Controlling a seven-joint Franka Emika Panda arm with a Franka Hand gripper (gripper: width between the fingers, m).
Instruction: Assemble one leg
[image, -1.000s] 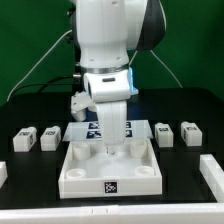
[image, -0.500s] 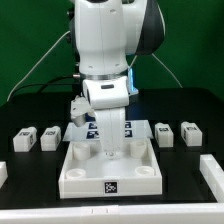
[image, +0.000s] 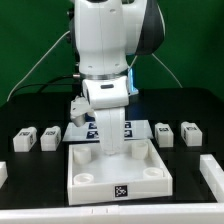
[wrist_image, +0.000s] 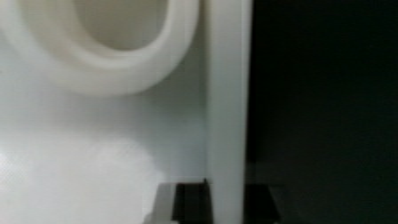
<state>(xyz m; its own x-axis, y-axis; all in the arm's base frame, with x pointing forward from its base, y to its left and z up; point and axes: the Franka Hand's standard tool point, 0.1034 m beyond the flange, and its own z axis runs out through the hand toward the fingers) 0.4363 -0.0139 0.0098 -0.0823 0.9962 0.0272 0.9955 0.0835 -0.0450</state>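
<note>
Four small white legs with marker tags lie on the black table: two on the exterior view's left (image: 25, 138) (image: 49, 135) and two on its right (image: 165, 133) (image: 188, 132). The large white square tray (image: 150, 160) sits in front of them, turned slightly. My gripper (image: 112, 150) reaches down onto the tray's back wall. In the wrist view my gripper (wrist_image: 228, 205) has a dark finger on each side of the tray's thin wall (wrist_image: 228, 100), shut on it. A round socket (wrist_image: 107, 45) of the tray shows beside the wall. No leg is held.
The marker board (image: 92, 128) lies behind the tray, partly hidden by the arm. White parts stick in at the exterior view's lower left (image: 3, 172) and lower right (image: 212, 176). A green wall and cables stand behind the table.
The tray has slid and turned a little toward the exterior view's right, its front tag moving right and forward. The gripper stays on its back wall.
</note>
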